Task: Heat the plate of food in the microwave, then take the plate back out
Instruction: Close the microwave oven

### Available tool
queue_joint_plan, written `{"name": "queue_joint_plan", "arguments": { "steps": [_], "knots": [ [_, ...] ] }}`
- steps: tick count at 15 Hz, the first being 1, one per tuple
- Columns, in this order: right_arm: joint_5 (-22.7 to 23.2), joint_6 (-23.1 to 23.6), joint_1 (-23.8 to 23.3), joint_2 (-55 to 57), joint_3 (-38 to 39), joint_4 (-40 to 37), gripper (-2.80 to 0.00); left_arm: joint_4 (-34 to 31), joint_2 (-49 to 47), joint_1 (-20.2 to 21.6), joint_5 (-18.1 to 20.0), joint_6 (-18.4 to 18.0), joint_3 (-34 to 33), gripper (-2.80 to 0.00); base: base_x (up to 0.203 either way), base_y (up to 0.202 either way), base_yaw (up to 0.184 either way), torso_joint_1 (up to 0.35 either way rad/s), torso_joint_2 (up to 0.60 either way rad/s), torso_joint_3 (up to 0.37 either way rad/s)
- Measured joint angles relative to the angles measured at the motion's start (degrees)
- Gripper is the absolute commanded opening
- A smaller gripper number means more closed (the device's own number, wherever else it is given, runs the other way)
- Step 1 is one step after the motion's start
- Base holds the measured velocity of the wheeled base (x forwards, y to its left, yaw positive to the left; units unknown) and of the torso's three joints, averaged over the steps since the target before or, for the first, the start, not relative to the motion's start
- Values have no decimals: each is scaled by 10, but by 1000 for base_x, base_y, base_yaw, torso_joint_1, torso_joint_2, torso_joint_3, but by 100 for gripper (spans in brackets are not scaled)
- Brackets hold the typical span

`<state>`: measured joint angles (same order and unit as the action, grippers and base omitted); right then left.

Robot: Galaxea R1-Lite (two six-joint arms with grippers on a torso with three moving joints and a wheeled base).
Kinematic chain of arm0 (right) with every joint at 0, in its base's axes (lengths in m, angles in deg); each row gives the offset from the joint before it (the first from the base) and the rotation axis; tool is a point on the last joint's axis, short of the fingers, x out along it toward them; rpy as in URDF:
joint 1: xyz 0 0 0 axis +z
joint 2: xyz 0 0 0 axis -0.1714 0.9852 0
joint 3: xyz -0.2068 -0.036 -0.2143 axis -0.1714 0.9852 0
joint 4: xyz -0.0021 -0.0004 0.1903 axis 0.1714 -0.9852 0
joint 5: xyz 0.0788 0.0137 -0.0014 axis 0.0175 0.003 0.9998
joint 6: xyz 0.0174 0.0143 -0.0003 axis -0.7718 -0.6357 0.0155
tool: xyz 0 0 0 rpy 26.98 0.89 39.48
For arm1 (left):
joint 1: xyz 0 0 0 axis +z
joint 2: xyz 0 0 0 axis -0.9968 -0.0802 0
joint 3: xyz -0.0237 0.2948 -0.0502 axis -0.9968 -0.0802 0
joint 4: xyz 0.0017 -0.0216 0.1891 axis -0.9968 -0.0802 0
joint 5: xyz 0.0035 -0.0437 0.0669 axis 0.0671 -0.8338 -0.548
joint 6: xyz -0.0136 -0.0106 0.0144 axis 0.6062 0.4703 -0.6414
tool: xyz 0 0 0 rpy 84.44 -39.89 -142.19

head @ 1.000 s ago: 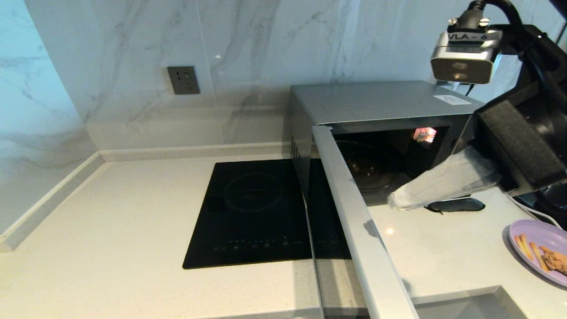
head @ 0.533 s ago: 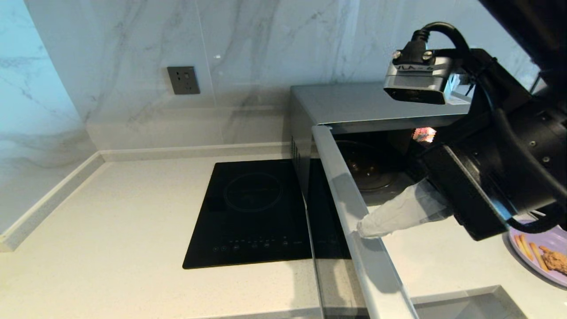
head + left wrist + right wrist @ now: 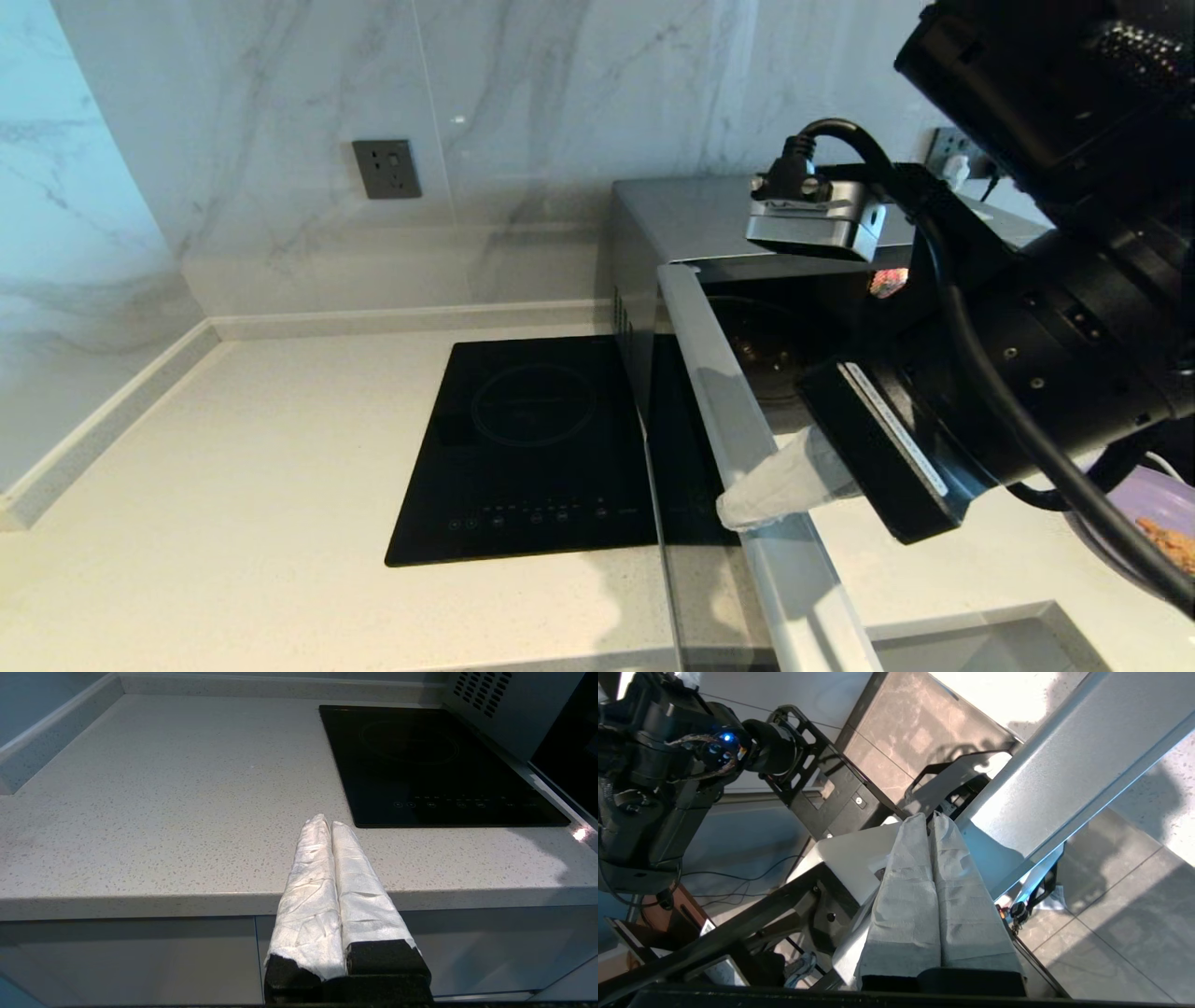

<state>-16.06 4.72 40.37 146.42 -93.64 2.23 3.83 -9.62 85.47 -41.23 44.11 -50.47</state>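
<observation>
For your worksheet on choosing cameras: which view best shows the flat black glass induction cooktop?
The head view: the whole flat black glass induction cooktop shows. The left wrist view shows it obliquely; the right wrist view shows none.

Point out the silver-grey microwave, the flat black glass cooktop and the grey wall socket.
silver-grey microwave (image 3: 709,217), head view, on its top panel.
flat black glass cooktop (image 3: 532,448), head view, middle of the glass.
grey wall socket (image 3: 386,169), head view, centre of its faceplate.

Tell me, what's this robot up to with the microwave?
The right gripper, fingers shut and holding nothing, reaches over the top edge of the microwave door, which stands wide open. The plate of food waits on the counter to the right, not yet inside. The left gripper idles, shut, by the counter's front edge.
</observation>
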Motion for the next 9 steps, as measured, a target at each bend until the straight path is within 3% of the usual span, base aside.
{"name": "queue_joint_plan", "arguments": {
  "steps": [9],
  "knots": [
    [-115, -53, -7, -1, 1, -13, -280, 0, 0, 0, 0, 0, 0, -280, 0, 0, 0, 0, 0, 0]
  ]
}}
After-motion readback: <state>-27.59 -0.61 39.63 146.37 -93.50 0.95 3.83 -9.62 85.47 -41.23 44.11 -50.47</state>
